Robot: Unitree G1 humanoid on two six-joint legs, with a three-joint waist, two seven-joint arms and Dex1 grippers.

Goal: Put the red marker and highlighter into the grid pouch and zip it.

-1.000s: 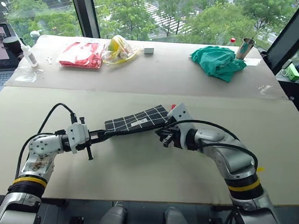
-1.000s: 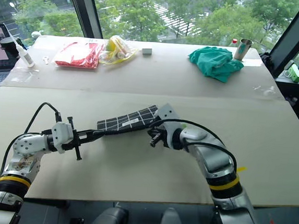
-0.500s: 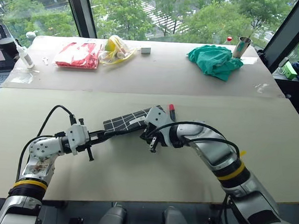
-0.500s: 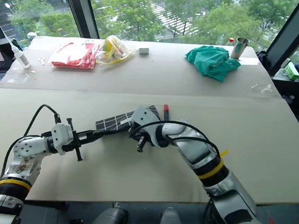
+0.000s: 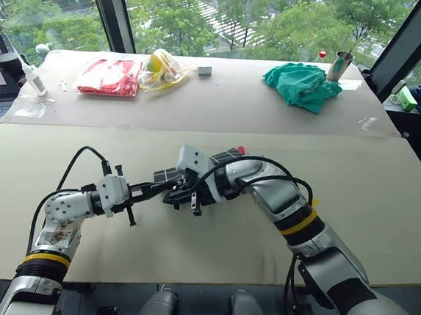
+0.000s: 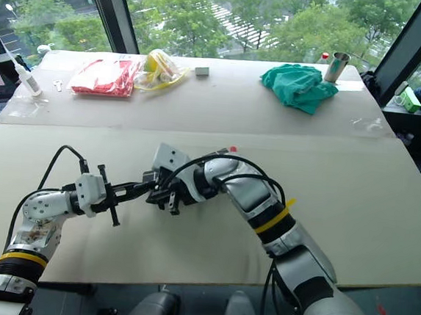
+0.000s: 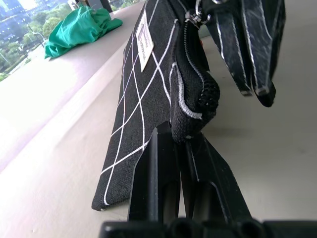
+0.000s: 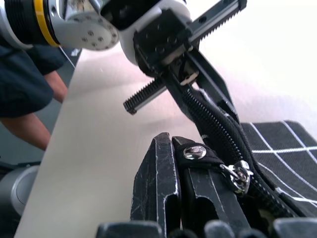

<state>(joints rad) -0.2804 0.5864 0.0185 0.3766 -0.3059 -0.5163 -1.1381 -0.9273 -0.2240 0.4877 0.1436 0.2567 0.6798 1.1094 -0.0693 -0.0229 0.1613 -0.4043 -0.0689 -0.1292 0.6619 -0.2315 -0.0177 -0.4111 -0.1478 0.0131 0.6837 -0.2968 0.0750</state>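
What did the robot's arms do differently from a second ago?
The right gripper, jaws shut on the zipper's black pull cord, slid along the black fabric grid pouch with white lines toward the left gripper. A red-capped marker now shows beyond the pouch. The left gripper stayed put, jaws clamped on the pouch's end.

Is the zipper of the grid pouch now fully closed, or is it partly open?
Mostly open. The slider sits a short way from the pouch end pinched by the left gripper, with the right gripper shut on the pull.
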